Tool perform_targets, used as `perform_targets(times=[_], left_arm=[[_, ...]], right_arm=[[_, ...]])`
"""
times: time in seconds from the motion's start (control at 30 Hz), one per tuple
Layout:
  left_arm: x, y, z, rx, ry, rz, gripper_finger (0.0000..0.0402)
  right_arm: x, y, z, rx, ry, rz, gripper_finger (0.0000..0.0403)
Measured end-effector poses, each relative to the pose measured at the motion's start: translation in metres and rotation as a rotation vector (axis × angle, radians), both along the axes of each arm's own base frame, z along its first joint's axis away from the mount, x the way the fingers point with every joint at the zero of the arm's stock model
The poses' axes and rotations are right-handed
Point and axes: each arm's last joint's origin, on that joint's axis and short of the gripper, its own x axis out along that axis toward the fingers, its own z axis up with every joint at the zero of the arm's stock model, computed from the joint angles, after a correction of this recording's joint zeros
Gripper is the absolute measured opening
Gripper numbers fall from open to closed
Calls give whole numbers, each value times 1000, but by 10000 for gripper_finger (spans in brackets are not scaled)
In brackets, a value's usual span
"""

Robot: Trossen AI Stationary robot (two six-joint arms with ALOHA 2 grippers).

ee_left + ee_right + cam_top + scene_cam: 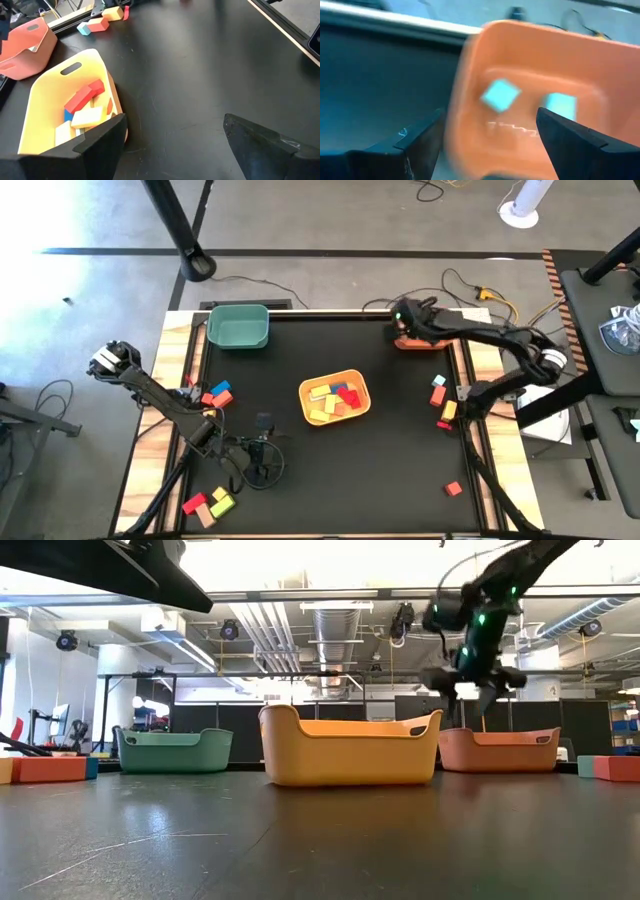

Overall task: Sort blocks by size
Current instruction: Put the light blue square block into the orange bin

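My right gripper (405, 330) hangs open above the orange bin (530, 90) at the table's far right; it also shows in the low view (470, 685). Two light-blue blocks (501, 95) (560, 106) show inside that bin. My left gripper (262, 467) stands open near the front left, with nothing between its fingers (175, 122). The yellow bin (335, 397) in the middle holds several red, yellow and blue blocks (82, 97). Loose blocks lie at the left (215, 393), front left (208, 505) and right (442, 405).
A green bin (238, 326) stands at the far left. One red block (453, 489) lies alone near the front right. The black mat (380, 470) is bare between the yellow bin and the front edge. Cables lie beyond the table's far edge.
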Motion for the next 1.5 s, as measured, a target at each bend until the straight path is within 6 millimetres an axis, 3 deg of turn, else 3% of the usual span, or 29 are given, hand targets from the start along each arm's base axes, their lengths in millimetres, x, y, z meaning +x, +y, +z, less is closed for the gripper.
perform_targets(times=[0.17,0.33,0.6,0.77,0.9,1.07,1.5], left_arm=[[0,0,0,-1,-1,1,317],[0,0,1,-6,-7,0,317],[0,0,1,-13,-7,4,317],[0,0,1,-24,-7,10,317],[0,0,1,-28,-7,13,317],[0,0,1,-28,-6,13,317],[-4,2,-5,-51,56,54,317]], right_arm=[[21,46,13,-10,-38,177,297],[26,82,12,49,25,306,308],[34,110,10,82,29,397,327],[22,125,4,250,132,439,331],[3,131,-6,353,271,355,342],[-15,134,-29,422,320,192,354],[-50,114,-65,409,238,-392,326]])
